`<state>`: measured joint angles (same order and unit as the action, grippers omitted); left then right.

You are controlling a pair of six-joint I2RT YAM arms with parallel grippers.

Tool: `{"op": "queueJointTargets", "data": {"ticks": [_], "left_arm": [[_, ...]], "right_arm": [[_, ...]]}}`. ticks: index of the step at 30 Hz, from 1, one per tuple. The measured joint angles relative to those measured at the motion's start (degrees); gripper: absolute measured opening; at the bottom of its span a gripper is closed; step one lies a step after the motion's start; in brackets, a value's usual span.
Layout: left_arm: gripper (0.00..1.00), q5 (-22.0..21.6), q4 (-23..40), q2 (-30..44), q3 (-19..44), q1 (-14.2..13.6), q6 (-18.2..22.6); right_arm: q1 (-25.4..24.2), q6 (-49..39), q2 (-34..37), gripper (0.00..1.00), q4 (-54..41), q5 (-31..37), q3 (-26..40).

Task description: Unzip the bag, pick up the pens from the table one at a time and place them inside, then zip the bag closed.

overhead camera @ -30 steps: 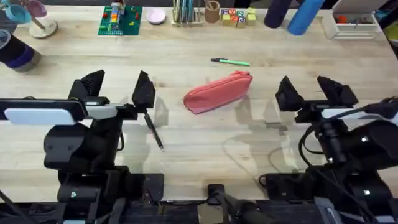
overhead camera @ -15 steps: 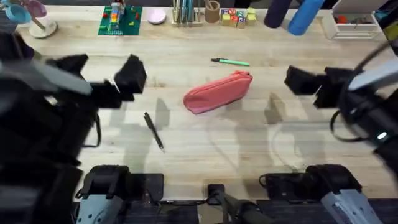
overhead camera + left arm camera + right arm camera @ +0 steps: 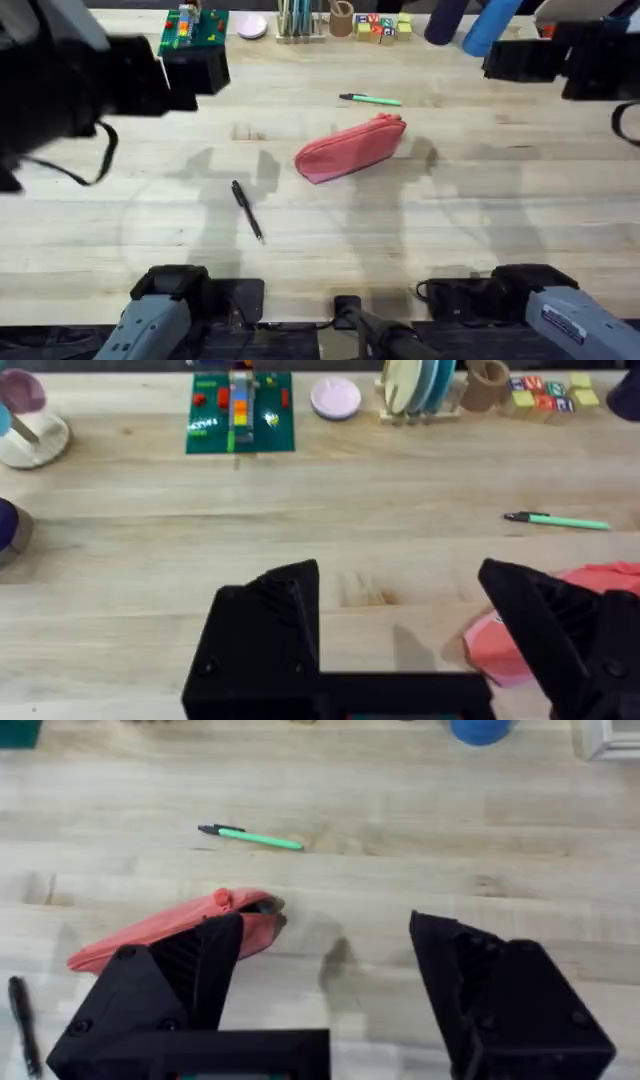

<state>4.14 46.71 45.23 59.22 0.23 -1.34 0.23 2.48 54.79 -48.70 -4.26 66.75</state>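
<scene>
Salmon-pink pencil pouch (image 3: 350, 148) lies slantwise mid-table (image 3: 450, 220), zipper shut as far as can be seen. Light green pen (image 3: 371, 99) with black tip rests just beyond it, apart. Black pen (image 3: 247, 210) lies angled nearer the bases, left of the pouch.

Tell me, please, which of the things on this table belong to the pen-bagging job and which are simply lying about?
Part of the job:
- salmon-pink fabric pouch, lying zipped
- slim light green pen, beyond the pouch
- slim black pen, nearer the arms' bases
- left gripper and right gripper, both open and empty

Lying about:
- green brick baseplate
- lettered wooden blocks
- blue cylinder
</scene>
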Motion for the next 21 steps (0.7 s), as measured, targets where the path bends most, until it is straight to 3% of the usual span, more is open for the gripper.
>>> {"op": "queueJointTargets", "data": {"ticks": [7, 21], "left_arm": [[0.993, 1.03, 7.66, 8.53, 9.42, 0.0, -0.01], [0.993, 3.58, 8.42, 11.39, 10.36, 0.0, 0.02]], "right_arm": [[0.0, 0.0, 3.21, 0.995, -3.13, -0.52, 3.73], [0.0, 0.0, 3.21, 0.996, -3.26, -1.19, 3.84]]}}
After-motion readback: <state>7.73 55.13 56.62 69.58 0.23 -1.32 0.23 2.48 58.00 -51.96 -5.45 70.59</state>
